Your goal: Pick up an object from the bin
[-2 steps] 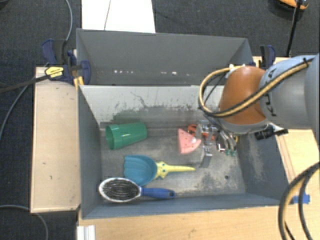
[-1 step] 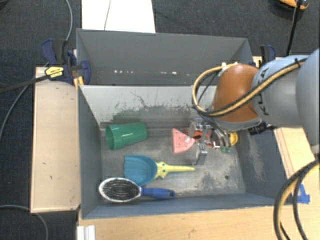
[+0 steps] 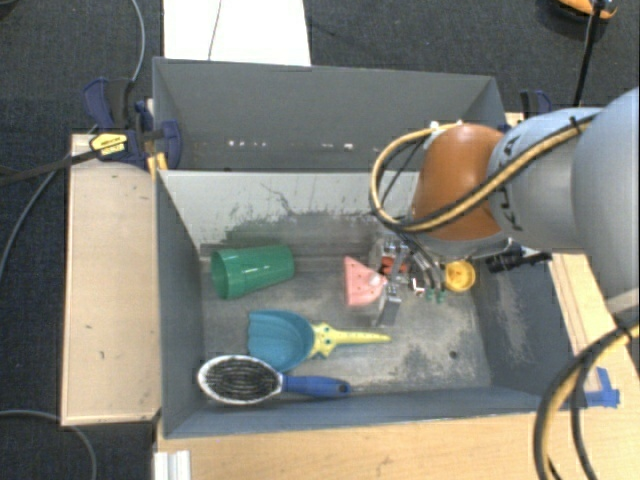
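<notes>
Jaws low near the centre of the bin point(image 3: 330, 118), just right of a pink wedge-shaped piece point(image 3: 360, 284). Contact unclear, and whether they are apart or together cannot be told. Small yellow round thing point(image 3: 459, 276) close on the right. Blue scoop point(image 3: 278, 338) with yellow handle lower left of centre. Green cup point(image 3: 252, 270) on its side, left. Hairbrush point(image 3: 240, 379), blue handle, lower left.

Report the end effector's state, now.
End effector: cannot be told whether open or closed; it hangs low, right beside the pink wedge.
</notes>
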### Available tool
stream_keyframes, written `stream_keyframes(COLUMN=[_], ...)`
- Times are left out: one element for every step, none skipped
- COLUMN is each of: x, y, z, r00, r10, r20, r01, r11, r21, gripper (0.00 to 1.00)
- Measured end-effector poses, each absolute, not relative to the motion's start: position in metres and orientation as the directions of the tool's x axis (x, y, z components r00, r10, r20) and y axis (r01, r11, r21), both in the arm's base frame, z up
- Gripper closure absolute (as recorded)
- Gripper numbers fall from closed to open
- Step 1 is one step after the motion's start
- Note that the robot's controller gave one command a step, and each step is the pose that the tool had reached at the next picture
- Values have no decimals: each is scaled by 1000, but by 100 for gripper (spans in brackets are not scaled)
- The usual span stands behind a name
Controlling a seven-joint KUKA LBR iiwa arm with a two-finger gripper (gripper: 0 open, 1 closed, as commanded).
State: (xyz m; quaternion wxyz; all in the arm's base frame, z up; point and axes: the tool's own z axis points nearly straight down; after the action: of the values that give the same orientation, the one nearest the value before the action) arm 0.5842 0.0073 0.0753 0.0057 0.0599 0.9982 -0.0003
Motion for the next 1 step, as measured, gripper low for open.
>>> stream_keyframes(x=[581], y=[23], z=[72], r00=[-1000], r10=[-13], r20=[-14], r01=[-13], r11=[1000], r21=[2], gripper=[100])
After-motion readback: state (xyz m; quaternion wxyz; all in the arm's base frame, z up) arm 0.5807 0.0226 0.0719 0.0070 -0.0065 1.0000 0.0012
